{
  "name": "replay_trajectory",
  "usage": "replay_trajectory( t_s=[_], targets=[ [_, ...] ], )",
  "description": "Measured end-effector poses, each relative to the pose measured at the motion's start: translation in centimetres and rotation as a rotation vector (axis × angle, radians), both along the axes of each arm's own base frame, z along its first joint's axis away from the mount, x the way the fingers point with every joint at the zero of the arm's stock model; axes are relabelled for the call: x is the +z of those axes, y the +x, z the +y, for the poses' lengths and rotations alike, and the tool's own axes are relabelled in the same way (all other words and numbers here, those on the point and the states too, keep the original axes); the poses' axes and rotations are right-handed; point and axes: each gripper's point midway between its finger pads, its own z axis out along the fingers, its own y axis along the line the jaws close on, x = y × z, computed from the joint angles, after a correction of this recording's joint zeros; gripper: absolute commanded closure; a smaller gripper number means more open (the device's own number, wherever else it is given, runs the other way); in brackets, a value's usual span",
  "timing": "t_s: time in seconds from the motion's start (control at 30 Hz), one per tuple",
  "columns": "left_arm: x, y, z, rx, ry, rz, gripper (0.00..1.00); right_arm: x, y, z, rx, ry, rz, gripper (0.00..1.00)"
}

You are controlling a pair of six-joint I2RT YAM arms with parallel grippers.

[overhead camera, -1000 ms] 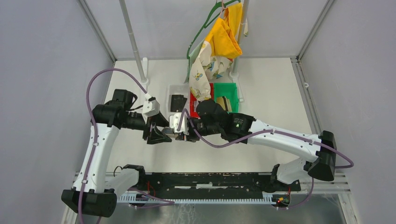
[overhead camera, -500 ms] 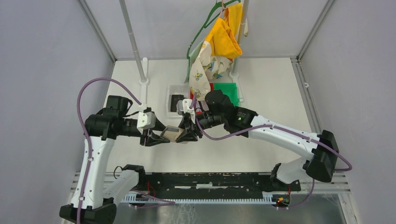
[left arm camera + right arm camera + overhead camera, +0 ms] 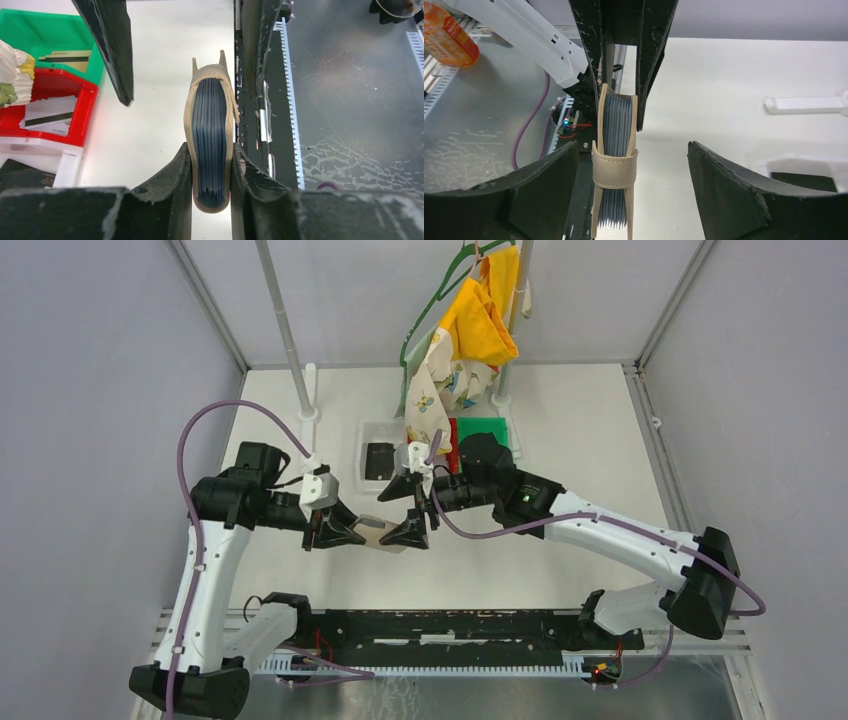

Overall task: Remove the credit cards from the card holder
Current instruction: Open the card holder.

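Note:
My left gripper (image 3: pixel 211 152) is shut on the card holder (image 3: pixel 211 115), a tan wallet held edge-on above the table, with blue-grey sleeve edges showing between its covers. From above, the card holder (image 3: pixel 385 534) juts right from the left gripper (image 3: pixel 358 531). My right gripper (image 3: pixel 405 510) stands open around its free end, fingers apart from it. In the right wrist view the tan strap wraps the card holder (image 3: pixel 614 170) between the wide jaws of the right gripper (image 3: pixel 631 155). Credit cards lie in the bins: a black one (image 3: pixel 380 458), a pale one (image 3: pixel 47 114), a tan one (image 3: pixel 65 56).
A white bin (image 3: pixel 366 432), a red bin (image 3: pixel 82 107) and a green bin (image 3: pixel 490 428) stand in a row behind the grippers. Yellow and patterned cloths (image 3: pixel 465 330) hang from a rack over them. An orange bottle (image 3: pixel 449 37) lies by the arm bases.
The right gripper has opened and let go of the card holder. The left gripper has closed on it. Both grippers have shifted a little over the table.

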Motion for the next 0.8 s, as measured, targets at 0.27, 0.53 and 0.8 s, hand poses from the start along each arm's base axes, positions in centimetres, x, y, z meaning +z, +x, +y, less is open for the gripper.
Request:
replay_trajectory(
  t_s=[0.27,0.53,0.8],
  targets=[
    [0.2,0.5,-0.1,0.004,0.002,0.031,0.98,-0.7,0.6,-1.0,0.008,-0.086,-0.054,0.11],
    [0.8,1.3,0.1,0.021,0.018,-0.019,0.86,-3.9,0.1,-0.6,0.073,-0.207,0.02,0.61],
    [1.7,2.0,0.0,0.068,0.002,-0.007,0.0,-4.0,0.5,-0.1,0.059,-0.193,0.061,0.88]
  ],
)
